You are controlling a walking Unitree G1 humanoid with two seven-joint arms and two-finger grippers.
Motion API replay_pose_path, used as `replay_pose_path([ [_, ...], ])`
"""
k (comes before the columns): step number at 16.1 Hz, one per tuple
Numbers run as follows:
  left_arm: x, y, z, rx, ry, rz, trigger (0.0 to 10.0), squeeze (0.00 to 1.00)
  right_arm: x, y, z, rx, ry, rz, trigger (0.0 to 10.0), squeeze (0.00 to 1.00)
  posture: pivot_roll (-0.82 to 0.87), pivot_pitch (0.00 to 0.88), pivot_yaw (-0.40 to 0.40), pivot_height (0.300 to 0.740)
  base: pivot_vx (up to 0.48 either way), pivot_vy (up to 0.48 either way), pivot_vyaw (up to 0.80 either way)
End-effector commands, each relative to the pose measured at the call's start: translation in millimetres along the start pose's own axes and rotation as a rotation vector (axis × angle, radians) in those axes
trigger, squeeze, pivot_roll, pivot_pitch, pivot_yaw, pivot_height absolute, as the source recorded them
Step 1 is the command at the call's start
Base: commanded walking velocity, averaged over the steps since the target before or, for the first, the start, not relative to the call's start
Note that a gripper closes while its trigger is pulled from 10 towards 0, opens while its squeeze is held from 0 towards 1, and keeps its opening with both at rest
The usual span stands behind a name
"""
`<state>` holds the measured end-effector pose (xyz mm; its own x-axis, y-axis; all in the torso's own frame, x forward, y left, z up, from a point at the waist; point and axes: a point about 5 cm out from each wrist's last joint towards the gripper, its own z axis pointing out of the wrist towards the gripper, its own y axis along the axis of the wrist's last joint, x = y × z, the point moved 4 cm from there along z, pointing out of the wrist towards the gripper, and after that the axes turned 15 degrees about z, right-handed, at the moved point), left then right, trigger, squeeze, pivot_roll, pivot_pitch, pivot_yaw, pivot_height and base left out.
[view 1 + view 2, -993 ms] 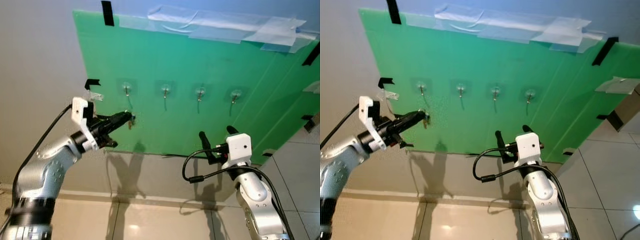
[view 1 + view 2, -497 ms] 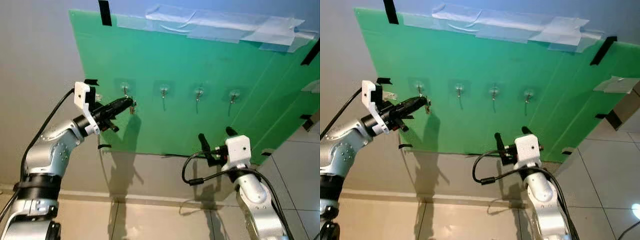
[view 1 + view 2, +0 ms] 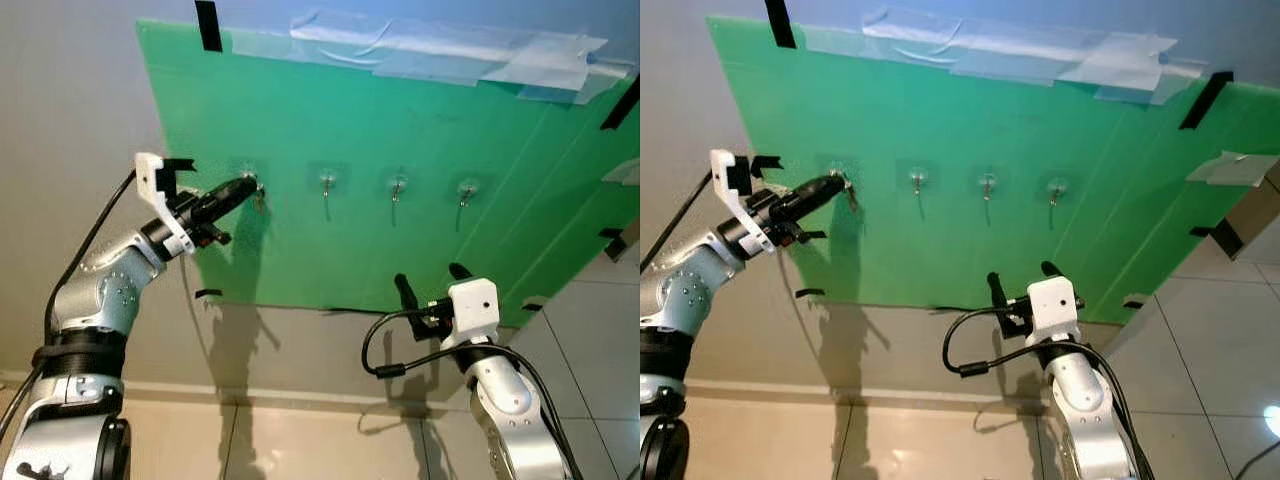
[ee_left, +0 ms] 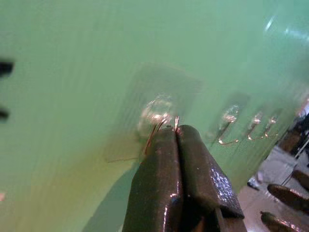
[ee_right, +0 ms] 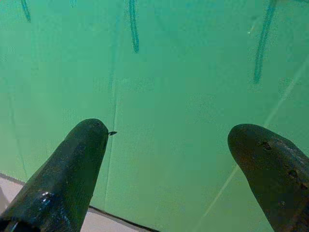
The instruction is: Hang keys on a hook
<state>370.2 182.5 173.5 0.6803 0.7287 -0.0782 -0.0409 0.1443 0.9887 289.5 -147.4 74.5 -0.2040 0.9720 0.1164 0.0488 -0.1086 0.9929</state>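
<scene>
Thin metal wire, a key ring [image 4: 161,124], pokes out past the tips of the left gripper [image 3: 243,187], which is pinched tight on it. The keys [image 3: 259,200] dangle just below the tips, small and hard to make out. The ring sits right at the leftmost hook [image 4: 155,112] on the green board [image 3: 420,250]; from the left wrist view it overlaps the hook's clear pad, but whether the wire is over the prong yet I cannot tell. Holding the ring by its edge leaves the loop free to slip onto the hook — a sensible grip for this.

Judgement: final approach, ring not released. Next move likely a small lift and push toward the board, then a drop so the loop catches. Risk — the ring glancing off the prong, or the adhesive pad being shoved.

Three more hooks [image 3: 397,187] run in a row away from the leftmost hook, bare. The right gripper [image 3: 433,290] waits well below that row, fingers [image 5: 72,169] spread wide and empty, pointed at the board. Tape strips [image 3: 450,55] hold the board's top edge to the wall.
</scene>
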Motion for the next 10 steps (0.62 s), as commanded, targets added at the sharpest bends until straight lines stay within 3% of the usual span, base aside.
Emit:
replay_pose_path([
  [1, 1.9, 3, -1.0, -0.020, 0.012, -0.019, 10.0, 0.00, -1.1, 3, -1.7, -0.010, -0.001, -0.016, 10.0, 1.00, -0.03, 0.000, -0.034, 0.740, 0.000, 0.000, 0.00],
  [3, -7.6, -4, -2.9, -0.019, -0.007, -0.031, 10.0, 0.00, -1.8, 3, -3.1, -0.005, -0.002, -0.016, 10.0, 1.00, -0.03, 0.000, -0.038, 0.740, 0.000, 0.000, 0.00],
  [6, -19.8, -5, 2.8, 0.006, -0.035, 0.095, 10.0, 0.00, -2.4, 3, -3.1, -0.003, 0.000, -0.018, 10.0, 1.00, -0.02, 0.000, -0.045, 0.740, 0.000, 0.000, 0.00],
  [10, -42.8, 14, 19.1, -0.003, -0.096, 0.373, 10.0, 0.00, -2.1, 3, -2.3, -0.002, 0.001, -0.021, 10.0, 1.00, -0.02, 0.000, -0.048, 0.740, 0.000, 0.000, 0.00],
])
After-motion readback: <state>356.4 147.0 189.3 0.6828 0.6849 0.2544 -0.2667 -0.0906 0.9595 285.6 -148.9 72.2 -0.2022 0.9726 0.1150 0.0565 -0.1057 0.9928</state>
